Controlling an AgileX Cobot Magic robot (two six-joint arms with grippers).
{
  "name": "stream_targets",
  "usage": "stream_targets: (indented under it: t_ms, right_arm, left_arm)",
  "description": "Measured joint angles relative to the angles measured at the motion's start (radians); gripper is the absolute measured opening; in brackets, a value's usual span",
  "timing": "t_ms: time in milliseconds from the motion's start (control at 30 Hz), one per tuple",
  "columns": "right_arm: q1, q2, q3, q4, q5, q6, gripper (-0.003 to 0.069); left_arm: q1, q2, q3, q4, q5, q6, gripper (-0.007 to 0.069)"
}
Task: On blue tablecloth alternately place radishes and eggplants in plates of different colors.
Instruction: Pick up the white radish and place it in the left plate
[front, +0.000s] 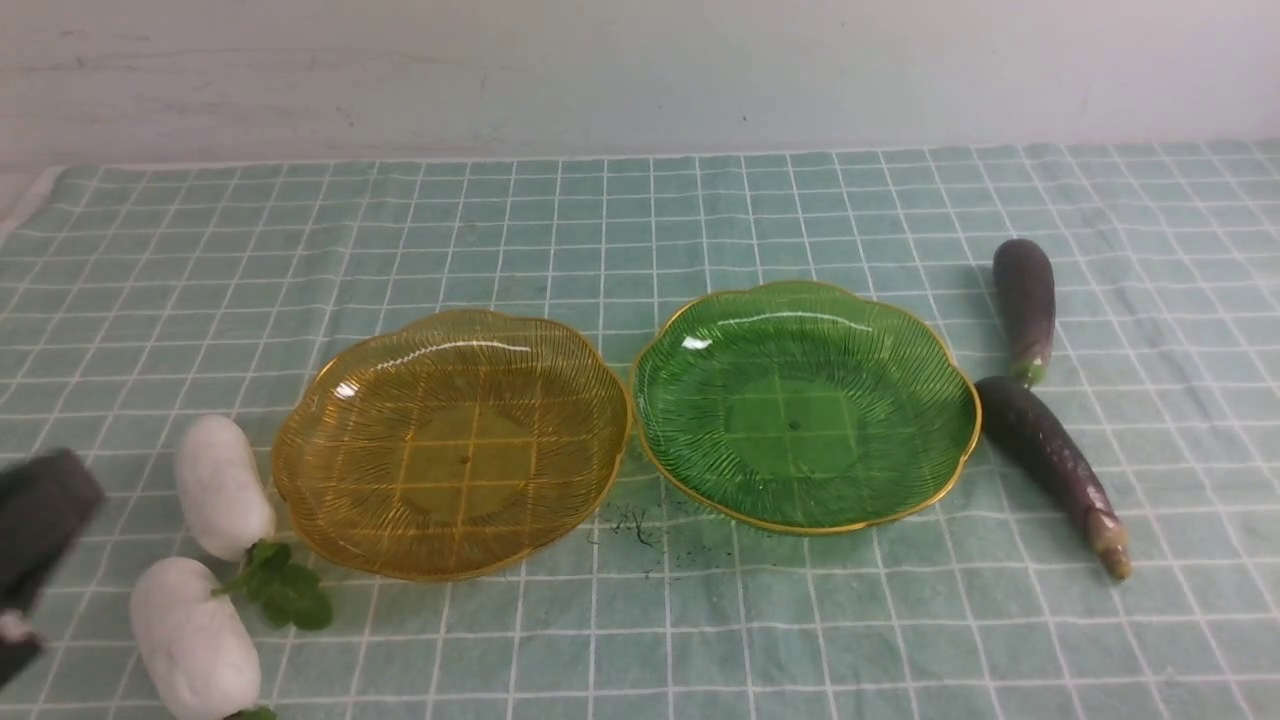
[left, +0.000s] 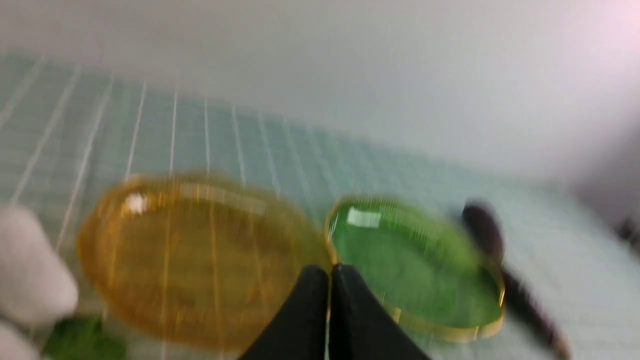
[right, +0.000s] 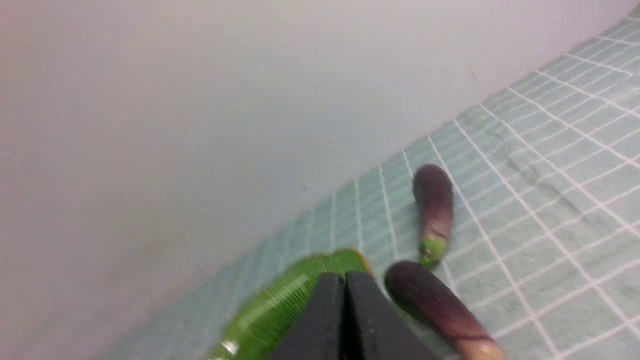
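An amber plate (front: 350, 480) and a green plate (front: 930, 440) lie side by side mid-cloth, both empty. Two white radishes (front: 222, 485) (front: 190, 640) lie left of the amber plate, with green leaves between them. Two purple eggplants (front: 1025, 300) (front: 1055, 465) lie right of the green plate. My left gripper (left: 330, 272) is shut and empty, above the cloth at the front view's left edge (front: 30, 560), just left of the radishes. My right gripper (right: 345, 280) is shut and empty, out of the front view, with the eggplants (right: 434, 210) (right: 435, 305) ahead of it and below.
The blue tablecloth (front: 640, 220) with its white grid covers the table up to a pale wall at the back. Small dark specks (front: 635, 525) lie on the cloth in front of the gap between the plates. The left wrist view is blurred.
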Motion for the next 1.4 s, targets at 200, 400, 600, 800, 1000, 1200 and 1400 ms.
stream_targets:
  t_ms: [200,400,600,800,1000,1200,1400]
  right_arm:
    - [0.001,0.0,0.0,0.228,-0.081,-0.007,-0.0014]
    - [0.001,0.0,-0.051,0.256,-0.011,-0.056,-0.0014]
    - [0.002,0.178,-0.369,0.159,0.305,-0.238,-0.0014]
    - [0.002,0.481,-0.61,0.113,0.563,-0.377,-0.0014]
    - [0.002,0.624,-0.655,0.171,0.675,-0.502,-0.0014]
    - [0.002,0.643,-0.629,0.222,0.687,-0.579,-0.0014]
    - [0.002,0.643,-0.628,0.227,0.69,-0.606,-0.0014]
  left_arm:
    - [0.0,0.387,-0.043,0.147,0.209,-0.001,-0.0008]
    - [0.09,0.536,-0.045,0.255,0.21,-0.115,0.0004]
    - [0.292,0.617,-0.058,0.207,0.208,-0.087,0.0013]
    - [0.331,0.697,-0.068,0.078,0.151,0.08,0.0033]
    - [0.331,0.742,-0.071,0.027,0.11,0.175,0.0195]
    - [0.331,0.805,-0.071,0.017,0.026,0.167,0.0552]
    - [0.331,0.927,-0.073,0.017,-0.043,0.138,0.068]
